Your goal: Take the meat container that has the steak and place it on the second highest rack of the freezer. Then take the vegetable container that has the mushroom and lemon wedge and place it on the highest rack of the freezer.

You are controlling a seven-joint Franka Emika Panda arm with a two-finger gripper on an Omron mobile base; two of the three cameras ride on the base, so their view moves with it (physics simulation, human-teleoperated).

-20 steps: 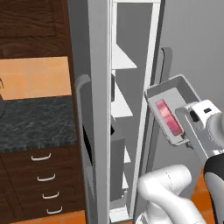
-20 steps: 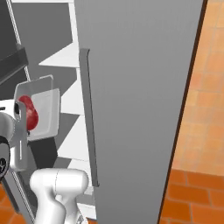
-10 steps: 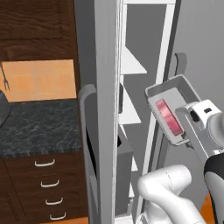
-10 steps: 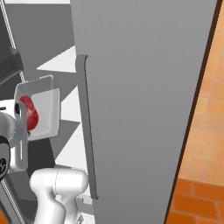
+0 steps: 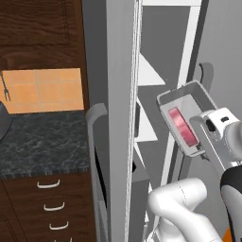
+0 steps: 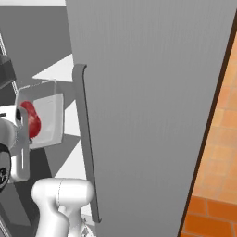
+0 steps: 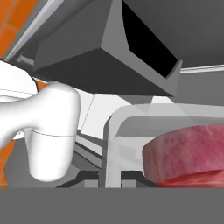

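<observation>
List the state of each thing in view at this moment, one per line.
meat container: held up in the air by the arm, tilted, in front of the open compartment, not on a shelf.
steak: lying inside the container.
freezer: door open, white shelves exposed.
drawers: closed.
gripper: at the container's near end; fingers hidden.

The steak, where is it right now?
The steak lies in a clear tray held up at the end of the robot's arm, right in front of the open freezer's white shelves.

Flat even rendered light; soft shelf shadows; coarse pixelation; no glare.
</observation>
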